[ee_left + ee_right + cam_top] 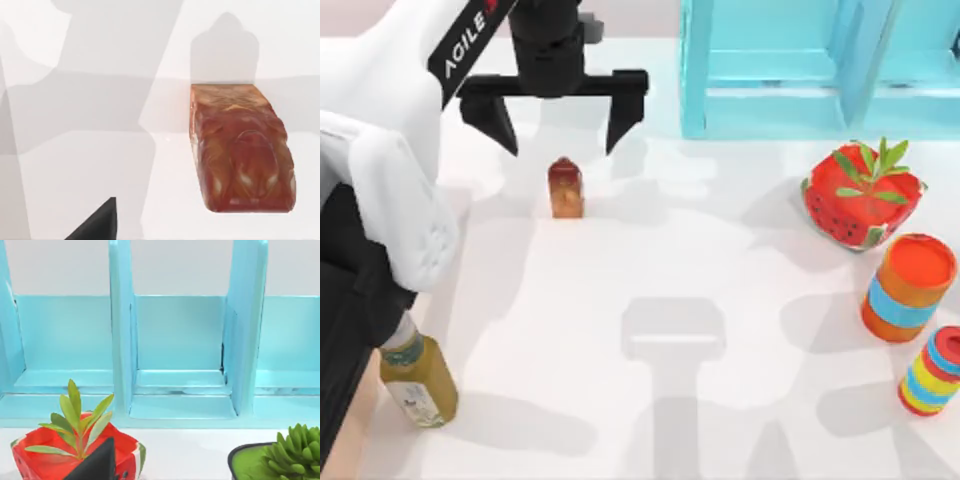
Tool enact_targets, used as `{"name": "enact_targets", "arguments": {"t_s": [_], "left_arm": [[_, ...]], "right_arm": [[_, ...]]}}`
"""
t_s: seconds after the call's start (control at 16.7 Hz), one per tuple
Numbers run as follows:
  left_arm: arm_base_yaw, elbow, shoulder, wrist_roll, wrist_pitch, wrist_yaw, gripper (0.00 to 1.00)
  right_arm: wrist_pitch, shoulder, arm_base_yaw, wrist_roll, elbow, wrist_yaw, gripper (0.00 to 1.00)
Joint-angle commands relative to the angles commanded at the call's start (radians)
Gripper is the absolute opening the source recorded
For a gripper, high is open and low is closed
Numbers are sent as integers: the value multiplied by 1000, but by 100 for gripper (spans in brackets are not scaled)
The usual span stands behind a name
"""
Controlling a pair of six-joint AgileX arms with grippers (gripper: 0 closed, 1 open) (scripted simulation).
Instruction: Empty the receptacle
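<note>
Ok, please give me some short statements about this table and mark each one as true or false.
1. The left gripper is open. True.
2. The small reddish-brown block is held between the left gripper's fingers. False: it rests on the table with nothing gripping it.
3. The watermelon-pattern pot has a green plant in it. True.
4. The yellow bottle stands right beside the turquoise crate. False: the bottle is at the top view's lower left and the crate at its upper right.
5. The orange can lies on its side. False: it stands upright.
</note>
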Motion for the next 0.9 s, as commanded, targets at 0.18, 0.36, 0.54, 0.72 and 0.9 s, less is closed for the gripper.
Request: {"name": "enact_targets", "arguments": {"t_s": [0.18, 0.36, 0.54, 0.72, 0.9], "left_arm": [[2, 46, 11, 2, -39, 0, 100], [3, 44, 6, 2, -37, 0, 100], [17, 17, -12, 16, -26, 1, 100], [72, -84, -84, 70, 12, 0, 100], [136, -237, -191, 134, 50, -3, 100]], "right_arm": [[0, 0, 0, 0, 0, 0, 100], [0, 0, 0, 0, 0, 0, 100], [0, 0, 0, 0, 0, 0, 100], [0, 0, 0, 0, 0, 0, 100], [0, 0, 0, 0, 0, 0, 100]]}}
